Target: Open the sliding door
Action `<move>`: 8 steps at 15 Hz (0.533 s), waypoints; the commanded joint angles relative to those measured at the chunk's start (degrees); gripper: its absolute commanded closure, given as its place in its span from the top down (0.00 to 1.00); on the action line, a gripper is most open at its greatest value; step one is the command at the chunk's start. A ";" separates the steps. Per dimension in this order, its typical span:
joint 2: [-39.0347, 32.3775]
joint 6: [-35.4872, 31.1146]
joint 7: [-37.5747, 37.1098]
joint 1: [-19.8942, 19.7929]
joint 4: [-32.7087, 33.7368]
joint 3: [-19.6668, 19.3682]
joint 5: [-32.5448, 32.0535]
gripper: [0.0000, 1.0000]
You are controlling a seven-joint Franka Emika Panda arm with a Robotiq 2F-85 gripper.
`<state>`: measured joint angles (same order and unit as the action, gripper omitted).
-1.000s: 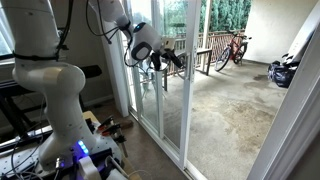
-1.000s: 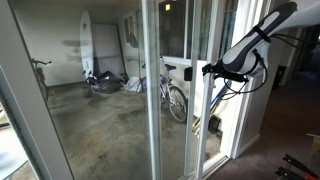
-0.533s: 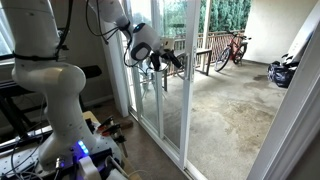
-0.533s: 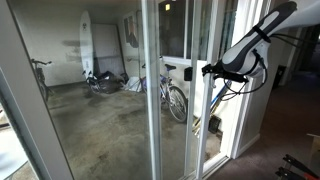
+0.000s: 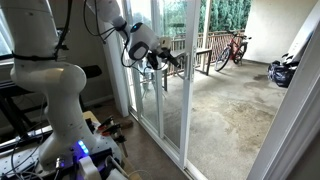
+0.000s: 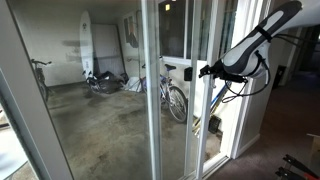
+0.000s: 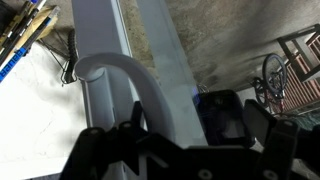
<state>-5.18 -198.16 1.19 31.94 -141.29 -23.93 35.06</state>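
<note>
The sliding door point(image 5: 176, 105) is a tall glass panel in a white frame; it also shows in an exterior view point(image 6: 182, 120). Its pale D-shaped handle point(image 7: 118, 75) curves off the white upright in the wrist view. My gripper point(image 5: 162, 62) is at handle height against that upright, as an exterior view point(image 6: 205, 71) also shows. In the wrist view my gripper point(image 7: 175, 118) has its dark fingers point(image 7: 225, 115) spread, with the handle's loop running down between them. The fingers do not press on the loop.
The robot's white base point(image 5: 61, 151) and floor cables point(image 5: 105, 128) are indoors beside the door. Outside lie a concrete patio point(image 5: 225, 105), a red bicycle point(image 5: 235, 47), another bicycle point(image 6: 175, 98), a white surfboard point(image 6: 86, 42) and a wooden railing point(image 5: 200, 55).
My gripper has shifted slightly sideways along the door line, a few pixels in an exterior view. The door itself shows no clear movement.
</note>
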 commanded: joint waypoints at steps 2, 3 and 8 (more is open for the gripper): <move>2.67 -0.06 0.17 0.80 -2.19 -0.62 -2.14 1.00; 2.93 -0.03 -0.27 0.46 -2.29 -0.63 -2.65 1.00; 2.19 -0.03 2.07 3.39 -0.82 -0.88 -1.03 1.00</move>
<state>-4.35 -198.18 1.29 32.32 -141.76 -24.51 33.52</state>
